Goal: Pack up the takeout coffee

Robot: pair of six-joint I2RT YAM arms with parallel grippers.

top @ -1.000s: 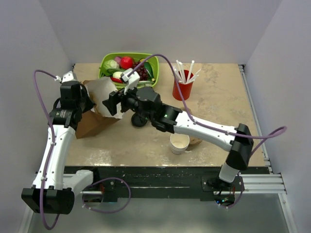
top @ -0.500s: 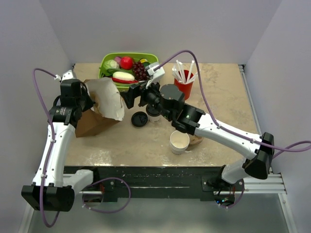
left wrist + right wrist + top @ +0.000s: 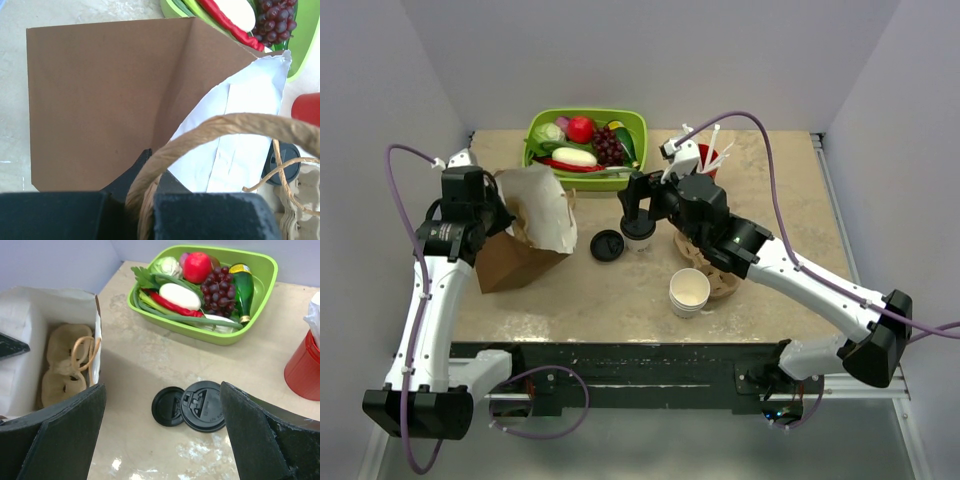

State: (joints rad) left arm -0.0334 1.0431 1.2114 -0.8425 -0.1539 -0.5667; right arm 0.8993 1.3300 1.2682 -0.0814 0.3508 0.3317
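The takeout coffee (image 3: 638,234), a white paper cup with a black lid, stands upright on the table right of the bag. In the right wrist view its lid (image 3: 204,406) lies below and between my fingers. My right gripper (image 3: 636,205) (image 3: 162,437) is open wide and empty, hovering well above the cup. My left gripper (image 3: 490,215) (image 3: 145,200) is shut on the twine handle (image 3: 220,127) of the brown paper bag (image 3: 515,255), holding its white-lined mouth (image 3: 30,340) open. Tan pulp shapes (image 3: 62,347) show inside the bag.
A loose black lid disc (image 3: 607,245) (image 3: 167,406) lies touching the cup's left side. A stack of lidless white cups (image 3: 689,292) and a pulp carrier (image 3: 720,280) sit under my right arm. A green basket of food (image 3: 545,118) and a red cup of straws (image 3: 698,172) stand behind.
My right gripper has drawn back from the bag's mouth to the right and now hangs over the lidded cup. The left gripper still holds the bag handle.
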